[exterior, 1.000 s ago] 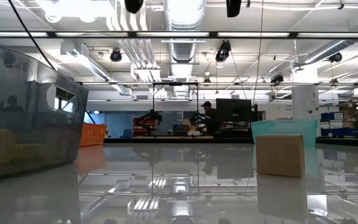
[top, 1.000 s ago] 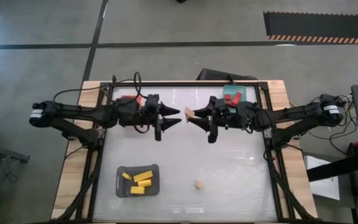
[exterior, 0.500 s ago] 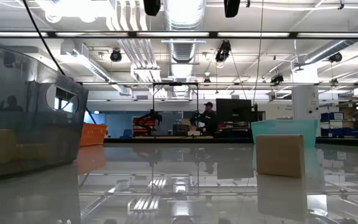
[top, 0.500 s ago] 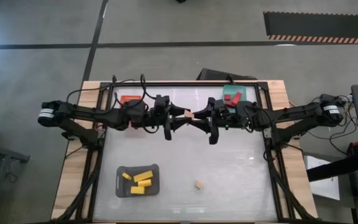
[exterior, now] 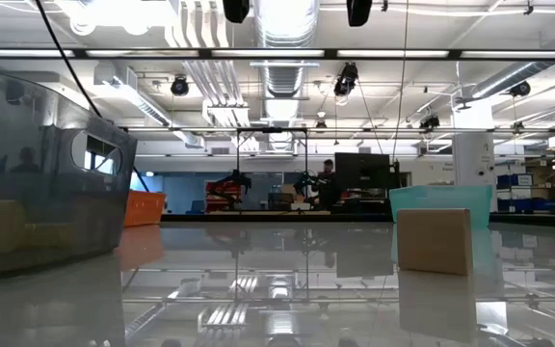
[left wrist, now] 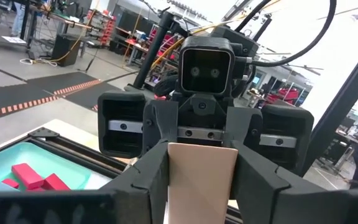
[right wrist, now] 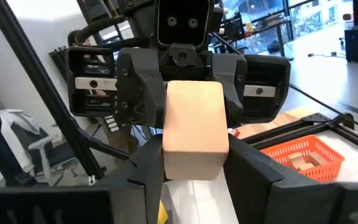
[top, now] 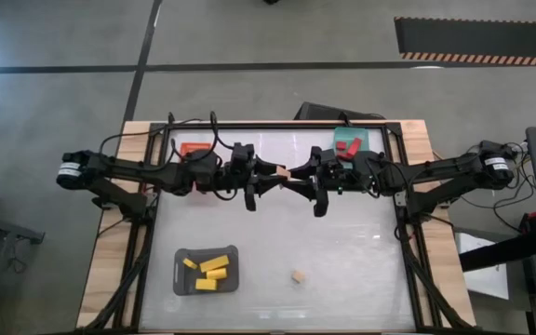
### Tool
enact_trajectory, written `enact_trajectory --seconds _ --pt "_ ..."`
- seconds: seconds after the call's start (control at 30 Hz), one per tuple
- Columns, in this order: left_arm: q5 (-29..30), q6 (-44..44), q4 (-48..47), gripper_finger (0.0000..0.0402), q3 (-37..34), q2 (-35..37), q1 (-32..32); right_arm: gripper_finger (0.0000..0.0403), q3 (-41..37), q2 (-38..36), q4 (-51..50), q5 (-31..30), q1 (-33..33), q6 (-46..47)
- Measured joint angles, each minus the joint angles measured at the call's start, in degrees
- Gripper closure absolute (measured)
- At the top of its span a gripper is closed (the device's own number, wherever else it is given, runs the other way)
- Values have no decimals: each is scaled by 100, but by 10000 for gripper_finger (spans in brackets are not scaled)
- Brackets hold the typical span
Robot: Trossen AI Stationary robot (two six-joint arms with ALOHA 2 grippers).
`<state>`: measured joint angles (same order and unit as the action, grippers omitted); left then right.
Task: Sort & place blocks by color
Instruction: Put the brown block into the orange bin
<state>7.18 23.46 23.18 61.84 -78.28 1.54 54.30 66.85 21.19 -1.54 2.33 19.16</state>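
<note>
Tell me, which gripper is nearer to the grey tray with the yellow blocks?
Left. The left gripper is up and right of the grey tray; the right gripper is farther right, meeting it mid-table.

- Left gripper and right gripper are meeting tip to tip around a tan block.
- Yellow blocks are lying in the grey tray.

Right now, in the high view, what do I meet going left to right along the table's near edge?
Grey plastic tray holding yellow rectangular blocks → lone pale tan wooden block lying on the white tabletop.
</note>
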Motion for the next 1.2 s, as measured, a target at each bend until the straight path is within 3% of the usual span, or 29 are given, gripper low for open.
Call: enact_trajectory --seconds 0.27,0.43,0.6,0.77,1.03,1.2 --pt "111 24 -32 280 0 24 -29 183 0 -11 -260 -37 -20 129" --pt "83 27 -801 280 32 222 -233 156 247 -151 -1388 -186 -36 180" --pt "77 33 -2200 280 41 605 -669 161 736 -240 -2974 -601 -50 124" --pt "68 191 -3847 280 43 835 -1377 172 1188 -249 -3951 -955 -50 92" --pt "59 920 -7103 280 44 748 -2913 177 1399 -251 -4120 -1054 -50 79" --pt "61 613 -8203 280 33 431 -3720 177 1357 -251 -4130 -1054 -50 79"
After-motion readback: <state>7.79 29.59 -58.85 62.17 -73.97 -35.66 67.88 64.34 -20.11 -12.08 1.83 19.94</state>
